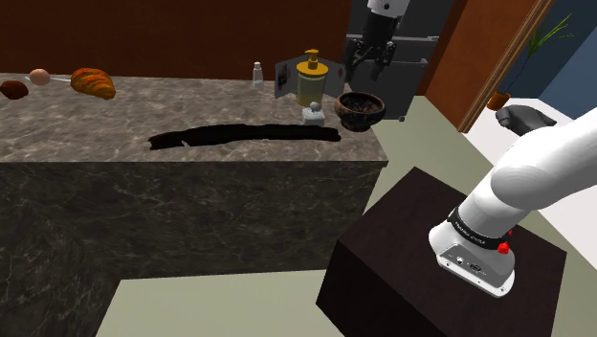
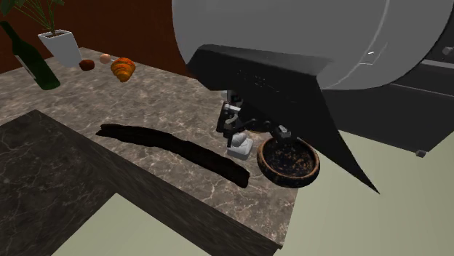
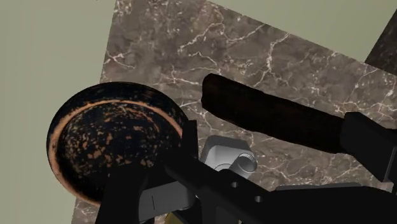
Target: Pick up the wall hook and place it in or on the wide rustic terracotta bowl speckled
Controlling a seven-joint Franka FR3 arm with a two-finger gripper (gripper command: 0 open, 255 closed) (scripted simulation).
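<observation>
**Open gripper high above the bowl and the hook**

The black gripper [image 1: 371, 69] hangs high over the end of the worktop [image 1: 105, 129]. It is spread open. It points down at the bowl [image 1: 361, 109] and the hook [image 1: 313, 115].

The hook is small and grey with a curled tip. It stands on the worktop near the end edge, just beside the bowl. I cannot tell if the two touch. It is not in the bowl.

The bowl is wide and dark, with orange speckles inside and an orange-brown rim. It sits close to the worktop's end edge.

A yellow soap bottle [image 1: 311, 79] stands just behind the hook, toward the back edge. A grey holder [image 1: 283, 77] is beside it, and a small shaker [image 1: 256, 74] stands a bit farther along the back edge.

A long black patch [image 1: 244, 136] lies along the middle of the worktop. One end of it comes near the hook.

Far away, at the other end, lie a croissant [image 1: 93, 82], an egg [image 1: 39, 76] and a brown lump [image 1: 13, 89]. A green bottle [image 2: 29, 60] and a plant in a white pot [image 2: 62, 45] stand there too.

The white arm [image 1: 541, 168] rises from the dark stand [image 1: 411, 268].
</observation>
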